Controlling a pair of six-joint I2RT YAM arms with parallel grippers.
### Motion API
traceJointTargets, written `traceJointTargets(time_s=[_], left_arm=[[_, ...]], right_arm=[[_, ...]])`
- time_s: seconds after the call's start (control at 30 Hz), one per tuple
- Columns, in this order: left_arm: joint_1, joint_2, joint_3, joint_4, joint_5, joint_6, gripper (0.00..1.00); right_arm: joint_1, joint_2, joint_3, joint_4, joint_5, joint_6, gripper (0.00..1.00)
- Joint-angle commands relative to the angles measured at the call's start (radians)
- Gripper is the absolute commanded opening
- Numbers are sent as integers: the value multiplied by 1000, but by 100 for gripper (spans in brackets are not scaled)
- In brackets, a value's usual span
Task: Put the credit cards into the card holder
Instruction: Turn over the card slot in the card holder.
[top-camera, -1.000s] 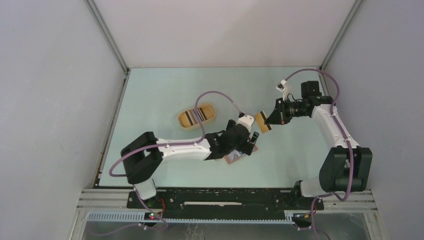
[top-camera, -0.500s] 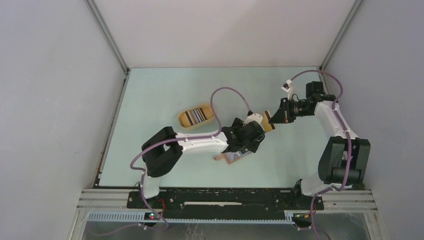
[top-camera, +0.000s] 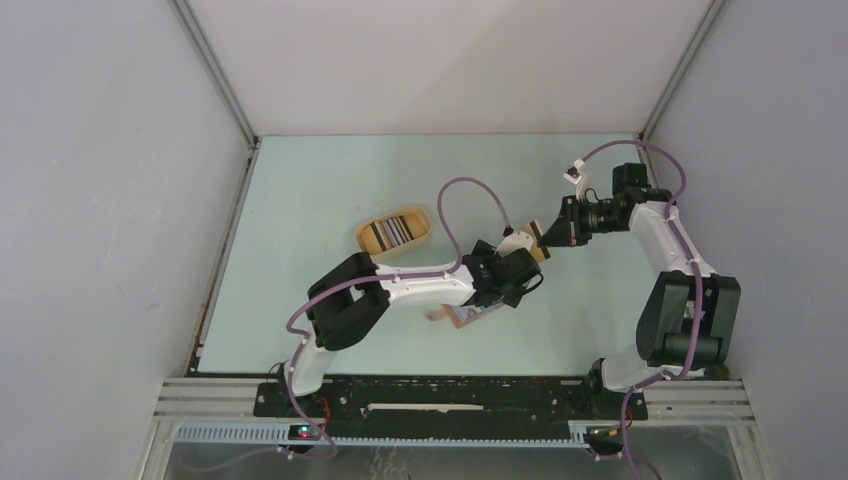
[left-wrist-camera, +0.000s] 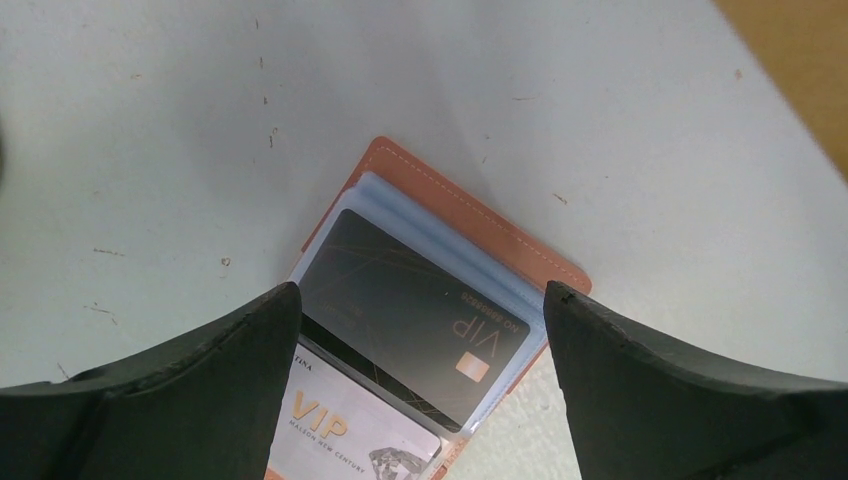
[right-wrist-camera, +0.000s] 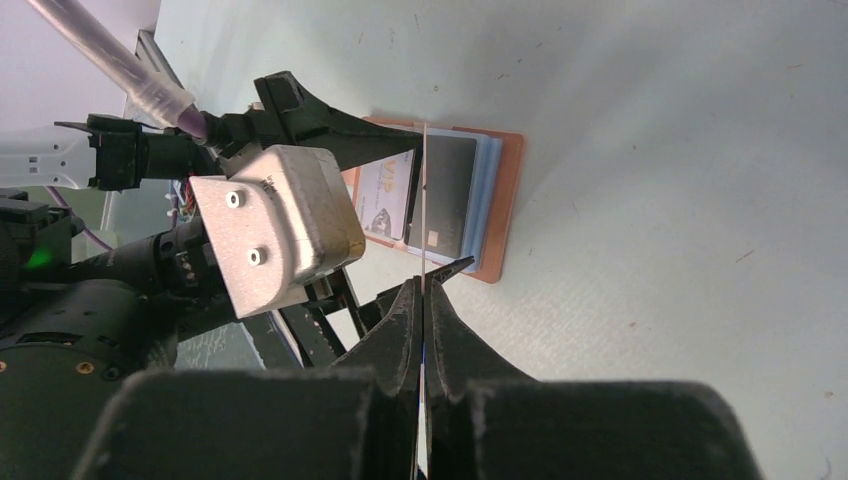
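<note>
The reddish-brown card holder (left-wrist-camera: 470, 215) lies open on the table, with a black VIP card (left-wrist-camera: 420, 310) and a white VIP card (left-wrist-camera: 345, 430) in its clear sleeves. It also shows in the top view (top-camera: 462, 317) and the right wrist view (right-wrist-camera: 505, 205). My left gripper (left-wrist-camera: 420, 300) is open and empty, hovering just above the holder with its fingers either side of the black card; in the top view it sits over the holder (top-camera: 492, 298). My right gripper (right-wrist-camera: 423, 290) is shut on a gold card (top-camera: 541, 250), seen edge-on (right-wrist-camera: 424, 190) above the holder's right side.
An oval tan tray (top-camera: 418, 214) holding several more cards stands on the table to the left of both grippers. The left arm's cable loops above the holder. Grey walls close in the table on three sides.
My left arm has reached farther right, its gripper settling over the open holder. My right gripper drew slightly back and right with the gold card, then held still.
</note>
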Motion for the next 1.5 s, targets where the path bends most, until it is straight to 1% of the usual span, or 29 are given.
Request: traceJointTargets(time_s=[0.0, 0.13, 0.37, 0.43, 0.77, 1.1, 1.27, 1.47], left_arm=[[-4, 17, 61, -28, -43, -26, 95], [-4, 34, 71, -55, -48, -29, 93], [-5, 40, 72, -69, -37, -29, 92], [-4, 35, 67, -80, -45, -30, 89], [-5, -50, -39, -92, -83, -37, 87], [-5, -166, -179, -13, -80, -44, 84], [-5, -255, -297, 106, -36, -46, 84], [-2, -375, -442, 235, -6, -85, 77]], right_arm=[[-11, -1, 43, -12, -29, -16, 0], [-11, 3, 42, -14, -31, -16, 0], [-11, 5, 43, -16, -33, -17, 0], [-11, 6, 42, -17, -34, -18, 0], [-11, 13, 43, -19, -39, -19, 0], [-10, 26, 42, -28, -51, -23, 0], [11, 43, 43, -38, -59, -32, 0], [79, 127, 43, -54, -114, -34, 0]])
